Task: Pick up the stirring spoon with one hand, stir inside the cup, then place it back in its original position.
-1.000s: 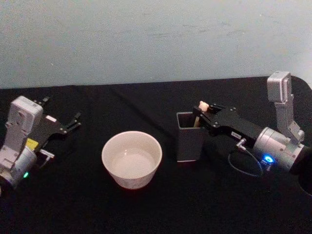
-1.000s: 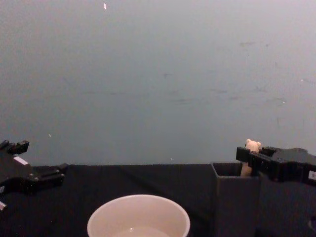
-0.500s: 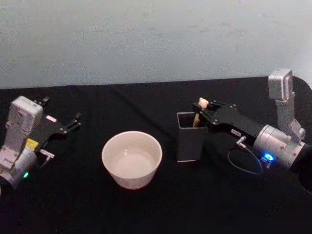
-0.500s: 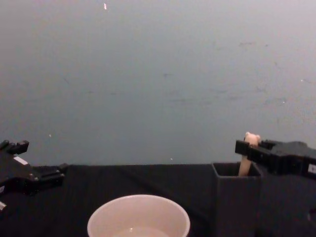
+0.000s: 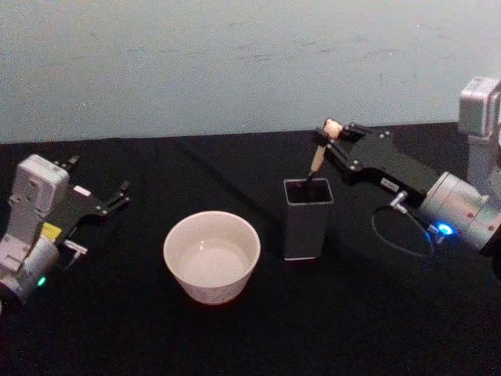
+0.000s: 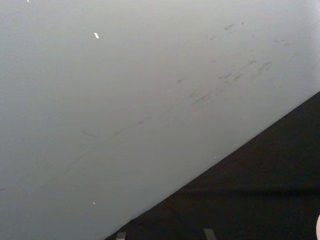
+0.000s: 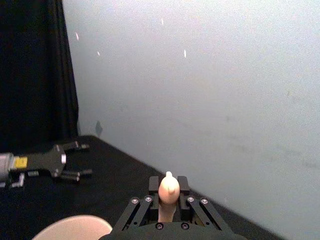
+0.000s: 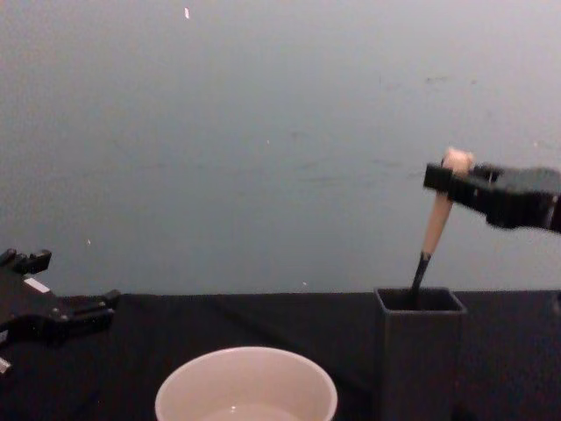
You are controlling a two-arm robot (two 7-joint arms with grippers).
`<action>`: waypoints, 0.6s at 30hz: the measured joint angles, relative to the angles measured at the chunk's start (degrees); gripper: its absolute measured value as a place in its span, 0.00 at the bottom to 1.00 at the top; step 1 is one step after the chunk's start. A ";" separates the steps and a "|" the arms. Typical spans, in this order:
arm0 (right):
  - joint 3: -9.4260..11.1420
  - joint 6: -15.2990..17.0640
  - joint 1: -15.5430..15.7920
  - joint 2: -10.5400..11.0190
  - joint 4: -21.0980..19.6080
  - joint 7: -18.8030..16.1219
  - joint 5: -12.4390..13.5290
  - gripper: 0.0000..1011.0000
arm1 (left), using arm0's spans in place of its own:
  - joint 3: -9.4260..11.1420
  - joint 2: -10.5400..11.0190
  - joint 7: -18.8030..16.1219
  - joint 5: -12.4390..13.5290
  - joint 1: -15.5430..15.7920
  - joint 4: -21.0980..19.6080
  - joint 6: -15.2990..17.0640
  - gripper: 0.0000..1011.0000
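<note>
The right gripper [image 5: 327, 135] was closed narrowly on the peach handle of the stirring spoon [image 5: 316, 159], just under the bear head, above the dark holder [image 5: 307, 227] beside the cup [image 5: 211, 254]. The spoon's bowl was hidden inside the holder, and its long axis stood nearly upright, with the top leaning toward the robot's right. The left gripper [image 5: 117, 194] lay spread apart, well left of the cup.

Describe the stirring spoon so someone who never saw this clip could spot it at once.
On the black table, right of the round cream-white cup, stands a tall dark grey square holder. Slanting up from it is the slim stirring spoon, pinched by the black right gripper; the left gripper sits open far left. Only the spoon has a pale peach handle and thin dark neck.
</note>
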State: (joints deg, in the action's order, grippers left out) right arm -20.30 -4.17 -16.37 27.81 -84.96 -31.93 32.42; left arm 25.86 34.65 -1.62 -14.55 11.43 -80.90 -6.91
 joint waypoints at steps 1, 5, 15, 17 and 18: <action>0.18 -0.21 0.06 0.11 -0.42 -0.05 0.10 0.21 | 0.00 0.00 0.00 0.00 0.00 0.00 0.00 0.99; 0.97 -1.12 0.32 0.55 -2.10 -0.15 0.65 0.21 | 0.00 0.00 0.00 0.00 0.00 0.00 0.00 0.99; 2.44 -3.00 0.55 0.89 -4.79 -0.35 1.74 0.21 | 0.00 0.00 0.00 0.00 0.00 0.00 0.00 0.99; 2.32 -3.18 0.25 0.70 -4.81 -0.38 1.70 0.21 | 0.00 0.00 0.00 0.00 0.00 0.00 0.00 0.99; 2.05 -3.24 -0.11 0.45 -4.74 -0.50 1.65 0.21 | 0.00 0.00 0.00 0.00 0.00 0.00 0.00 0.99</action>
State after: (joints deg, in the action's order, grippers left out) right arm -18.25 -7.41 -16.48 28.26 -89.71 -32.43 34.07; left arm 25.86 34.65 -1.62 -14.55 11.43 -80.90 -6.91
